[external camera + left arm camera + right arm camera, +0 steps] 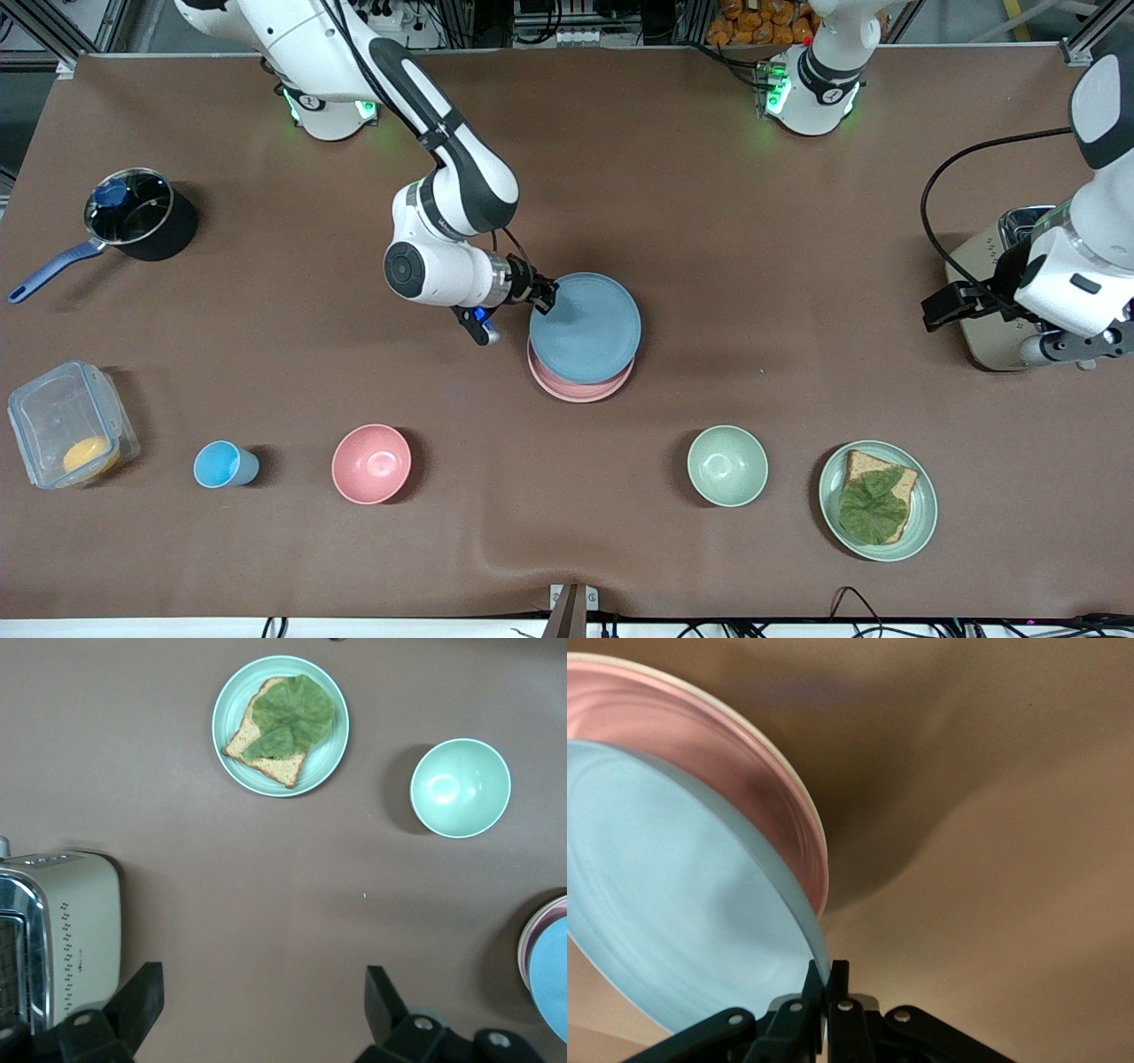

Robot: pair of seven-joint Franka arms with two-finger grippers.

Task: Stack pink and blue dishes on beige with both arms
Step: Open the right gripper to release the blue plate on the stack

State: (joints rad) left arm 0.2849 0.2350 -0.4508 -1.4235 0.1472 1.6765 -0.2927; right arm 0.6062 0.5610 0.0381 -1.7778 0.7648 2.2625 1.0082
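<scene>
The right hand (542, 297) is closed narrow on the rim of the blue plate (585, 328), its two fingers (818, 1001) pinching the edge with almost no gap. The blue plate is tilted, its gripped edge raised, and sits over the pink plate (580, 383), which shows as a crescent nearer the front camera. In the right wrist view the pink plate (726, 753) lies under the blue one (682, 930), and a thin cream rim of the beige plate (799, 784) peeks out under the pink. The stack is near the middle of the bench (673, 204).

The left hand (257, 1010) waits up in the air at the left arm's end of the bench, beside a toaster (62, 939), fingers spread wide and holding nothing.
</scene>
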